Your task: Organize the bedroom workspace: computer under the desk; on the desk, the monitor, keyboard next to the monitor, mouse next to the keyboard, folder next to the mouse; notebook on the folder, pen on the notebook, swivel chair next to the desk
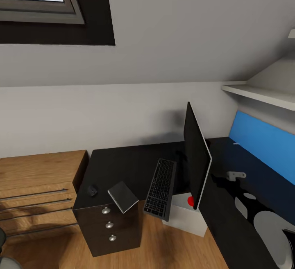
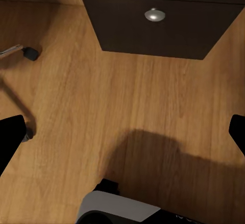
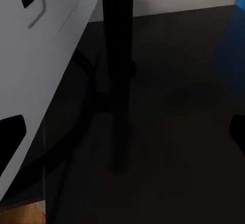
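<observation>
The desk point(image 1: 123, 164) runs dark along the wall, w/ the monitor point(image 1: 196, 160) standing edge-on near its inner corner, red dot at the lower end. The keyboard point(image 1: 160, 188) lies just left of the monitor, its near end poking past the desk edge over the computer point(image 1: 189, 217) (a pale box on the floor below). The notebook point(image 1: 122, 196) sits tilted at the front edge above the drawers point(image 1: 107, 226), w/ the mouse point(image 1: 92, 190) just beside it on the left. A light-wood dresser point(image 1: 37, 191) stands against the desk's left side. Left gripper point(image 2: 122, 132) hangs over the wood floor point(image 2: 127, 106) near a drawer knob point(image 2: 154, 15), fingers spread wide. Right gripper point(image 3: 122, 132) is also wide open, over the dark desktop by the monitor stand point(image 3: 116, 81).
</observation>
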